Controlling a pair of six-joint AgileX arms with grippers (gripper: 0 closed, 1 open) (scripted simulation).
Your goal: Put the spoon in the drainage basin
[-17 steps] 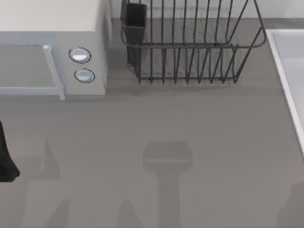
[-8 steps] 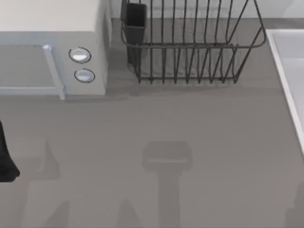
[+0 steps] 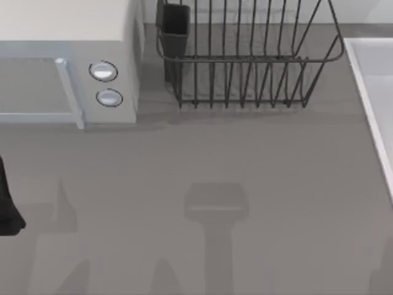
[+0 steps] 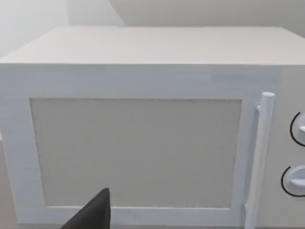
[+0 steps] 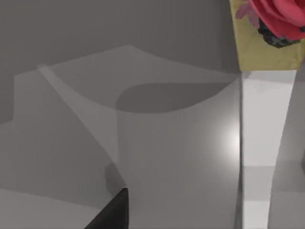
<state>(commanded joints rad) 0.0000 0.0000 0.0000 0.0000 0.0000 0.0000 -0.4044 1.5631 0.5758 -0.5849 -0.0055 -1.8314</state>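
Dark wire drainage basin (image 3: pixel 245 61) stands upper centre on grey surface (image 3: pixel 258 166), beside white microwave (image 3: pixel 67 61). Spoon unlocated. Left arm (image 3: pixel 7 203) parked at left edge; finger state cannot be told.

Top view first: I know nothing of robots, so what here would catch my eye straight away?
Probably the dark wire dish rack at the back of the grey table, with a black cutlery holder in its left corner. Beside it, at the table's left, stands a white microwave with two round knobs, which the left wrist view faces head-on.
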